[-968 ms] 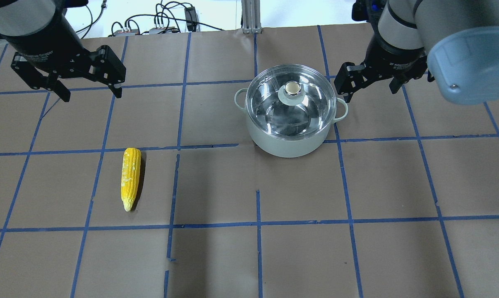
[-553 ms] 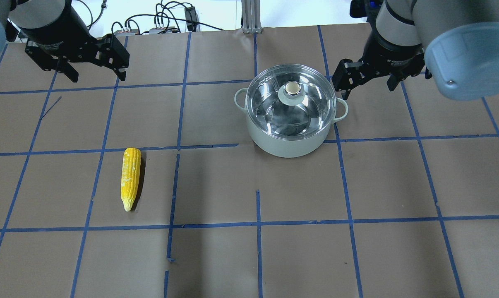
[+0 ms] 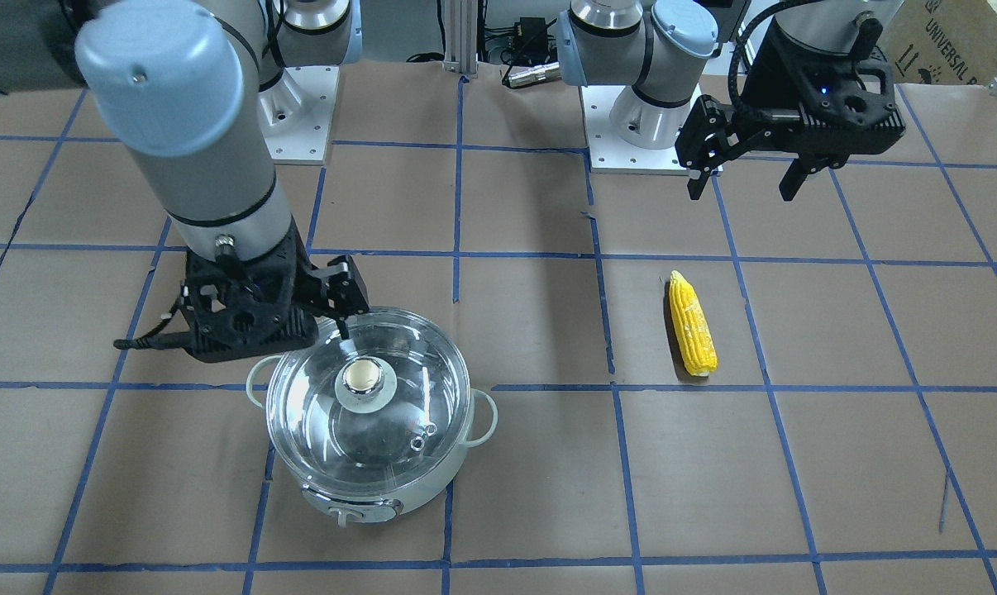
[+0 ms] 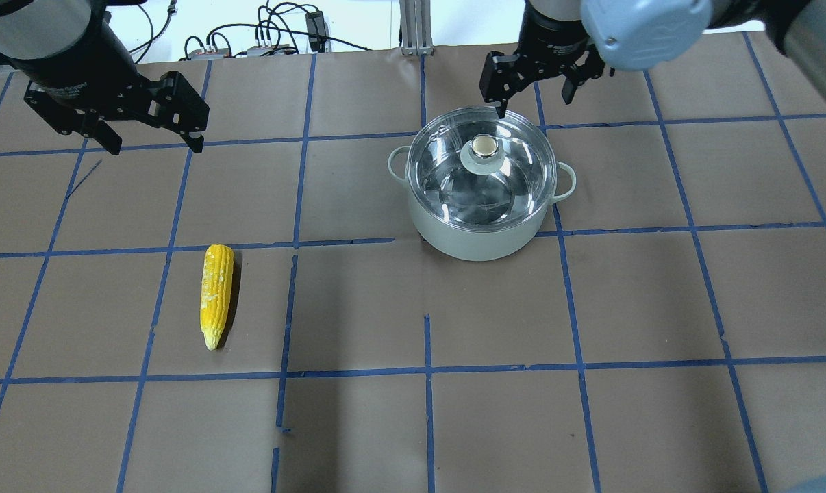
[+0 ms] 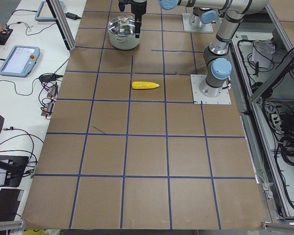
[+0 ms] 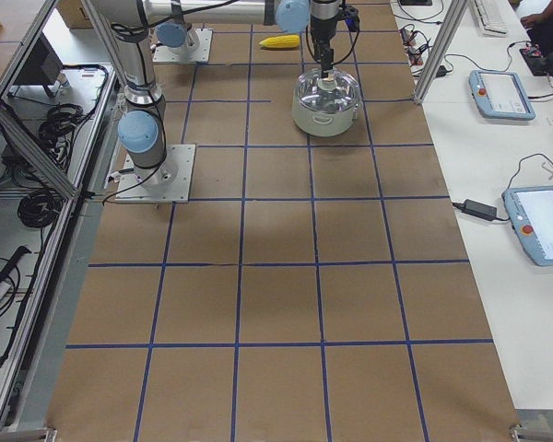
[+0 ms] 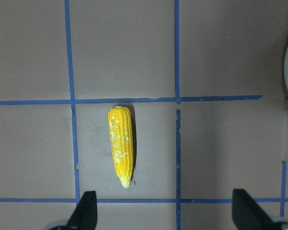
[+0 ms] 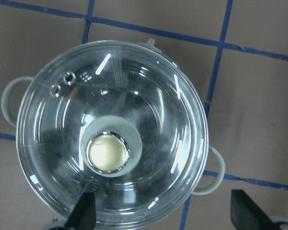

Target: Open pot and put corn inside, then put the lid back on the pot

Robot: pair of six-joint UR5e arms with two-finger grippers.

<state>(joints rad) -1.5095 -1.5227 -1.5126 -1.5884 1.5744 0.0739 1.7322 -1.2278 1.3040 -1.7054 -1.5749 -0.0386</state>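
The pot (image 4: 478, 236) stands on the table with the clear glass lid (image 4: 454, 185) on it and the lid's tan-topped knob (image 4: 483, 146) at the centre. My right gripper (image 4: 533, 103) is open and empty, above the pot's far rim. In the right wrist view the lid (image 8: 149, 110) fills the frame and its knob (image 8: 107, 153) lies just ahead of the open gripper (image 8: 164, 213). The corn (image 4: 216, 296) lies on the table at the left. My left gripper (image 4: 156, 146) is open and empty, high and beyond the corn (image 7: 122, 146).
The table is brown paper with a blue tape grid (image 4: 427, 370). Cables and boxes (image 4: 269, 41) lie past the table's far edge. The arm bases (image 3: 631, 124) stand on plates at the robot's side. Tablets (image 6: 502, 92) lie on a side bench.
My right gripper has moved left, from beside the pot's right handle to above its far rim. My left gripper shifted slightly and stays open. Pot, lid and corn have not moved.
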